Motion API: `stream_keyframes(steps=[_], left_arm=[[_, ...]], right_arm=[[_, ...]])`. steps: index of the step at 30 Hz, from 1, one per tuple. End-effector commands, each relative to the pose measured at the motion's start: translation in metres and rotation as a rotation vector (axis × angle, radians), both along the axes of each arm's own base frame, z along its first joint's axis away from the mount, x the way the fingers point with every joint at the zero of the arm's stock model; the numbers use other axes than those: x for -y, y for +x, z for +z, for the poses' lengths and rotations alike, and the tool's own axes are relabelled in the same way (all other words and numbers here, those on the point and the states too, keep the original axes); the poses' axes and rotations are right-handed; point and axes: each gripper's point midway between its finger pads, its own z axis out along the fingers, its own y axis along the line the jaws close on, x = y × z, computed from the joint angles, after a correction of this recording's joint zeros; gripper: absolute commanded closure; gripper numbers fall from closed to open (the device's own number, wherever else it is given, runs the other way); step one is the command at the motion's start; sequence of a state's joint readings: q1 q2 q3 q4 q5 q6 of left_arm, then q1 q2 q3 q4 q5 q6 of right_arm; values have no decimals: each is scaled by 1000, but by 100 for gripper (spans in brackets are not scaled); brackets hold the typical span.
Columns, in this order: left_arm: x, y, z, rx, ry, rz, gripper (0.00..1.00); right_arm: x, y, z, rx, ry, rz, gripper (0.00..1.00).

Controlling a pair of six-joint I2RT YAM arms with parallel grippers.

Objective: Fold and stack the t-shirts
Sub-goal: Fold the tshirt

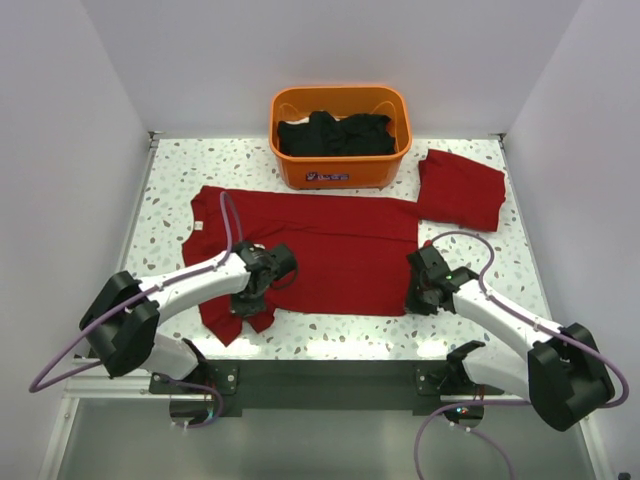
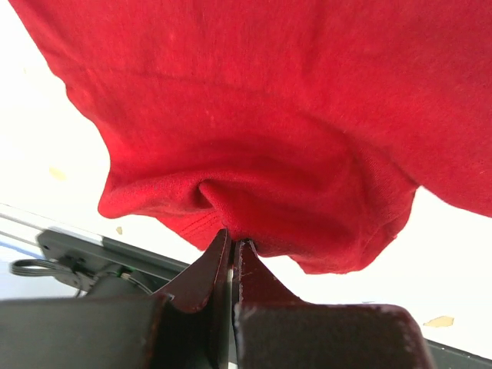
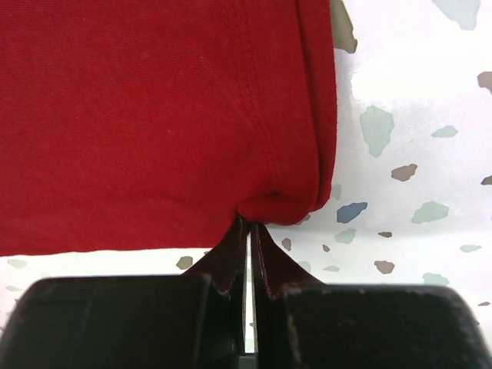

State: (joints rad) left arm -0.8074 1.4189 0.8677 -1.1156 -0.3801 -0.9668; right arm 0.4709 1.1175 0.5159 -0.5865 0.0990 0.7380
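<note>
A dark-red t-shirt [image 1: 330, 245] lies spread across the middle of the table, its neck end to the left. My left gripper [image 1: 247, 300] is shut on the shirt's near left part, and the left wrist view shows the cloth [image 2: 254, 161] bunched and lifted at the fingertips [image 2: 232, 242]. My right gripper [image 1: 418, 297] is shut on the near right corner of the shirt, with the hem [image 3: 288, 200] pinched between the tips [image 3: 248, 223]. A second dark-red t-shirt [image 1: 460, 188] lies folded at the back right.
An orange basket [image 1: 340, 165] stands at the back centre and holds dark clothes [image 1: 335, 133]. White walls close in the table on the left, right and back. The speckled tabletop [image 1: 165, 195] shows at the left and along the near edge.
</note>
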Motion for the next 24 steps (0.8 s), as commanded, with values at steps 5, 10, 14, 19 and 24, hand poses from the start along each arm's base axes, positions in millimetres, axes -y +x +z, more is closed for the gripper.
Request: stream_keyframes(steps=[5, 10, 14, 19, 24], left_arm=[[3, 34, 20, 42, 72, -89, 100], [-4, 47, 31, 61, 131, -95, 100], [-4, 63, 45, 104, 132, -103, 100], [-7, 91, 54, 146, 148, -110, 100], [-13, 120, 56, 162, 185, -125, 100]], right_arm=[[2, 23, 22, 84, -43, 30, 100], [3, 31, 41, 140, -54, 45, 100], [3, 38, 49, 169, -59, 56, 100], [-2, 53, 58, 197, -67, 63, 100], [3, 71, 69, 211, -122, 59, 100]])
